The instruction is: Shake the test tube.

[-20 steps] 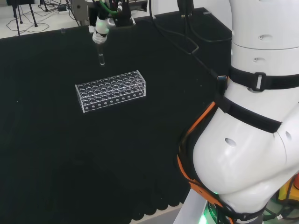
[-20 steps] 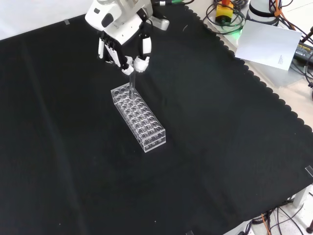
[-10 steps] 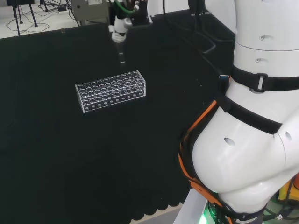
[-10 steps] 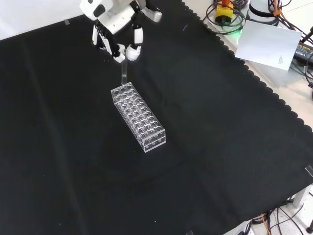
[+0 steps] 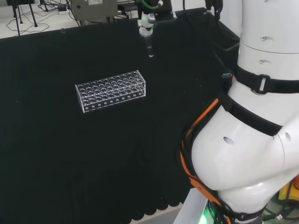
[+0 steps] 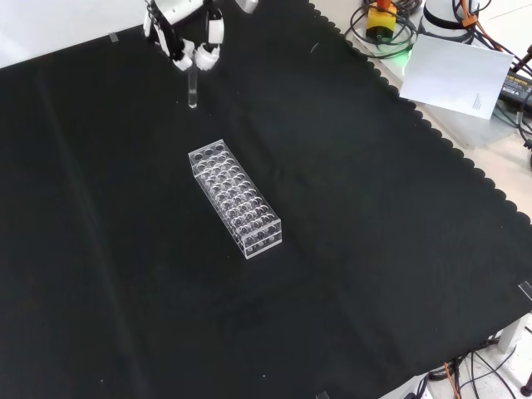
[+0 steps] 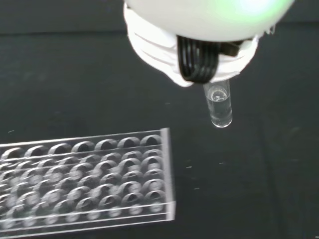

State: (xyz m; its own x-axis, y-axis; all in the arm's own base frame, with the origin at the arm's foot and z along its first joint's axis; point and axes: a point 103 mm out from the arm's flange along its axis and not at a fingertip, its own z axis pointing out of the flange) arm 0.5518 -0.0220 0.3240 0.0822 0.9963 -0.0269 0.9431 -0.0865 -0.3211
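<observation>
A clear glass test tube (image 6: 193, 90) hangs upright in the air, pinched at its top by the hand (image 6: 184, 43), whose fingers are curled round it. In the head view the test tube (image 5: 150, 47) hangs below the hand (image 5: 146, 19), up and to the right of the clear rack (image 5: 111, 90). In the front view the rack (image 6: 235, 198) lies on the black cloth, nearer than the tube and clear of it. The wrist view has the test tube (image 7: 219, 105) under a finger (image 7: 199, 59), off the end of the rack (image 7: 87, 179).
The rack's holes look empty. Cables, a white sheet (image 6: 459, 76) and gear lie beyond the cloth's scalloped edge at the front view's right. The arm's white links (image 5: 252, 140) stand at the head view's right.
The hand has carried the test tube away from the rack, to the right in the head view and toward the top in the front view. The rack has stayed put.
</observation>
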